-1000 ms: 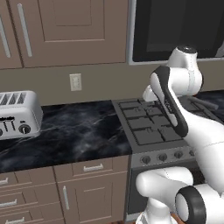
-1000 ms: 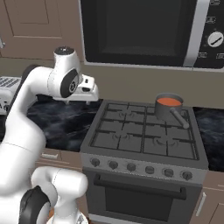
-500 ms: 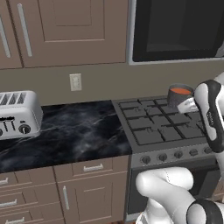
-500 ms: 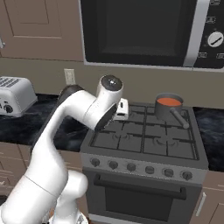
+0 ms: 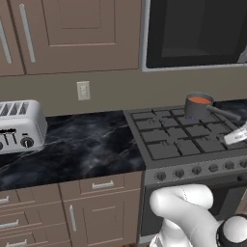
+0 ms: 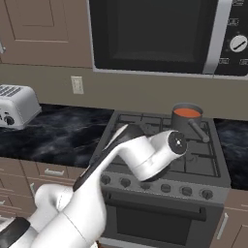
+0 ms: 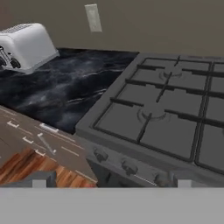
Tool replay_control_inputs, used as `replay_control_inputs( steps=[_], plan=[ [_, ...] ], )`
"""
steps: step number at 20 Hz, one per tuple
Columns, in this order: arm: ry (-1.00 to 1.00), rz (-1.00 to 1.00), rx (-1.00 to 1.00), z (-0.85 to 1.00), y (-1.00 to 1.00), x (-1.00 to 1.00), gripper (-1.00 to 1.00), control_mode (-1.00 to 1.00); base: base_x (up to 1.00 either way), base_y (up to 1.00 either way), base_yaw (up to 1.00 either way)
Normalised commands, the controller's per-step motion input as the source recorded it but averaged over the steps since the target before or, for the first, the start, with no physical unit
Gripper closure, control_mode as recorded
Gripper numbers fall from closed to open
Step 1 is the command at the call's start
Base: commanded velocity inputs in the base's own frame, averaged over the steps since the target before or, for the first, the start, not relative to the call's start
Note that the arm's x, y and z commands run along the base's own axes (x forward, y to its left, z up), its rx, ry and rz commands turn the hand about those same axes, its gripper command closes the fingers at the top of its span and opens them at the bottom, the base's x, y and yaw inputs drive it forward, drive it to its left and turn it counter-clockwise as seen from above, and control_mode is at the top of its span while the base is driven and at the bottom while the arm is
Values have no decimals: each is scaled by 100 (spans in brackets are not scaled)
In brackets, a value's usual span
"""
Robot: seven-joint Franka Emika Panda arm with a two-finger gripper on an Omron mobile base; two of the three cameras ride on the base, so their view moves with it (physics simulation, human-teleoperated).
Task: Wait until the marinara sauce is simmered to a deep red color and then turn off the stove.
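Arm swung from toaster side across to gas range front. Gripper jaws wide, empty, hovering over knob row. Marinara sauce orange-red in saucepan, rear burner beyond hand. Step: waiting. Next: confirm deep red, then turn knob.

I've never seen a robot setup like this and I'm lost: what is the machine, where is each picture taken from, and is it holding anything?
It is a white robot arm on a driving base, in a rendered kitchen. Two pictures come from cameras on the base, behind the arm to its left and right; both look forward over the grey gas stove. The third comes from a camera on the hand, looking along the jaws at the stove's grates and front knobs. A small saucepan of orange-red marinara sauce sits on a back burner. A toaster stands on the dark marble counter. The jaws are open and hold nothing.
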Motion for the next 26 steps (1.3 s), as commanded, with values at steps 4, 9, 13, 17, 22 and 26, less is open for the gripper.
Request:
replay_control_inputs(
  steps=[4, 9, 13, 17, 22, 26],
  plan=[
    [-19, 20, 5, -47, -82, 0, -100, -100, 0, 0, 0],
    [-20, 20, 4, -41, -78, 0, -100, -100, 0, 0, 0],
    [-16, 7, 3, -40, -36, 1, -100, -100, 0, 0, 0],
    [-18, 0, 4, -35, -18, 5, -100, -100, 0, 0, 0],
    [-20, 0, 6, -33, -25, 0, -100, -100, 0, 0, 0],
    [-3, -7, 13, -19, -17, -1, -100, -100, 0, 0, 0]
  ],
)
